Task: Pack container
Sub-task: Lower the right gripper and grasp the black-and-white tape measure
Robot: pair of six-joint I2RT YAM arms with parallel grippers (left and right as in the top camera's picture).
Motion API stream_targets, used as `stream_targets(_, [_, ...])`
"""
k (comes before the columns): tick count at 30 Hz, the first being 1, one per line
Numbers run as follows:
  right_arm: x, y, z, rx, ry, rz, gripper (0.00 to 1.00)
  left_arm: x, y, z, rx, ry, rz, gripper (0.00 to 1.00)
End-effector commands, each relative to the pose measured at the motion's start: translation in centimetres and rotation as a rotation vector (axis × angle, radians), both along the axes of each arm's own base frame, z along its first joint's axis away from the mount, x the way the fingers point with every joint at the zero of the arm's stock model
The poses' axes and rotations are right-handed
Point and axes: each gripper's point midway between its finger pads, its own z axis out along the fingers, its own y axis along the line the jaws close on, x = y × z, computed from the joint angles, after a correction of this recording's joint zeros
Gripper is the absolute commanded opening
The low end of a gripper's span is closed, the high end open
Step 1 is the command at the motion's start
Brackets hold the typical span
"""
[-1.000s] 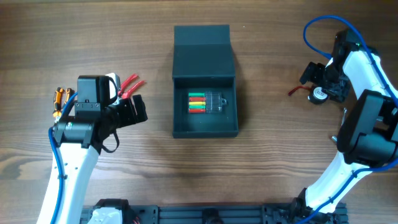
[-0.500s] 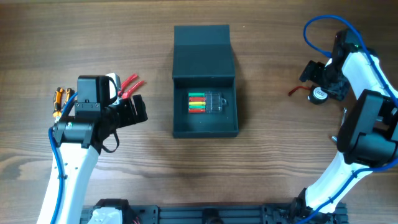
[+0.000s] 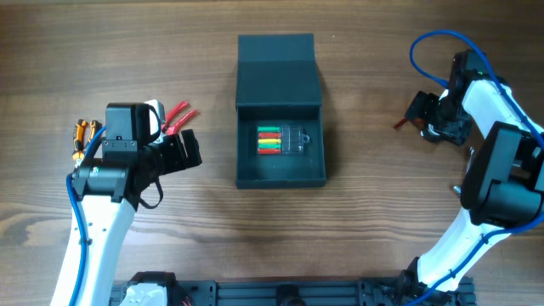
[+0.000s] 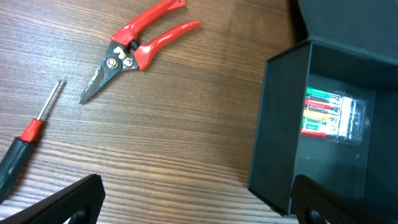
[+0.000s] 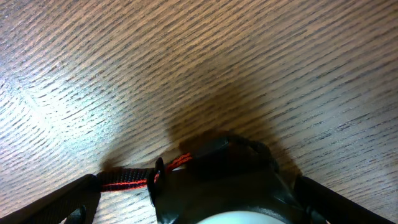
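The surface (image 3: 195, 229) is warm brown woodgrain. The container (image 3: 277, 64) is matte dark teal-grey; the clear case (image 3: 285, 140) inside shows green, red and orange stripes. At its nine o'clock, the snips (image 4: 124, 57) have red handles and grey blades, and the screwdriver (image 4: 25, 143) is black with a red collar. At three o'clock, a black device (image 5: 224, 180) has a red-and-black strap (image 5: 127, 179).

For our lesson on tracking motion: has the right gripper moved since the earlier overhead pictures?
Yes. The right gripper has shifted slightly toward the box, and now sits over the small black thing that lay beside it before.
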Motion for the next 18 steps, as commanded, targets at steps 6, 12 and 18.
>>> stream_targets(6, [-1.00, 0.51, -1.48, 0.013, 0.032, 0.022, 0.98, -0.61, -0.21, 0.27, -0.024, 0.024, 0.009, 1.00])
stream_targets(12, [-0.89, 0.49, -1.47, 0.012, 0.027, 0.022, 0.91, -0.84, -0.20, 0.15, -0.024, 0.035, 0.009, 1.00])
stream_targets(18, [-0.89, 0.49, -1.47, 0.011, 0.028, 0.025, 0.81, -0.84, -0.20, 0.15, -0.024, 0.035, 0.009, 1.00])
